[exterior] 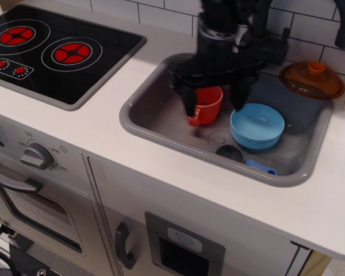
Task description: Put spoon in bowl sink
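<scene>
The spoon lies on the floor of the grey sink near its front wall, dark round scoop to the left and light blue handle to the right. The light blue bowl stands upright in the sink just behind the spoon. My black gripper is open and empty, blurred by motion. It hangs over the sink in front of the red mug, left of the bowl and above and behind the spoon.
A translucent orange lid with a knob rests on the counter at the sink's back right. A black tap stands behind the sink. The black hob with red rings lies to the left. White counter surrounds the sink.
</scene>
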Robot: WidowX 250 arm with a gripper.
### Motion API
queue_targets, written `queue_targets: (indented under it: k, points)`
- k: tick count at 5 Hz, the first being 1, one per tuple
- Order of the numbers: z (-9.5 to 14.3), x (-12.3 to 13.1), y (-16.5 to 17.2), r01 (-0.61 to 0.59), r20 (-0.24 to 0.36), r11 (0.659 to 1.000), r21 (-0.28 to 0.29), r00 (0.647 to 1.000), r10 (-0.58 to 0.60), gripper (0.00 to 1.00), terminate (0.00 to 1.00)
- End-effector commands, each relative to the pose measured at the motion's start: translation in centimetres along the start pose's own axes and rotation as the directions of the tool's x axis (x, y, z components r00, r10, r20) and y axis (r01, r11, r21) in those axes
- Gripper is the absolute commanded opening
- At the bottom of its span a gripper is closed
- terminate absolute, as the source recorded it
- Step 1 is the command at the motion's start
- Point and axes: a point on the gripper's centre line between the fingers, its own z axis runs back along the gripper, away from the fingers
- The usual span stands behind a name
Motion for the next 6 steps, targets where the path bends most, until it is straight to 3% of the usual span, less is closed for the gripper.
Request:
queue_targets:
  k: [1, 2, 3, 4, 6]
  points:
    - [1.3, -1.4, -5.1, -0.179, -0.038, 0.979, -0.097, 0.984, 0.177, 1.0, 0.0]
    - [0.1, -2.6, -7.0, -0.198, -0.059, 0.973, -0.12, 0.98, 0.192, 1.0, 0.0]
    - [-1.3, -4.1, -7.6, -0.195, -0.115, 0.977, -0.088, 0.976, 0.184, 1.0, 0.0]
    - [-1.7, -5.3, -7.6, -0.205, -0.128, 0.976, -0.077, 0.973, 0.194, 1.0, 0.0]
    - [-3.7, -6.5, -6.9, -0.262, -0.093, 0.965, -0.005, 0.961, 0.26, 1.0, 0.0]
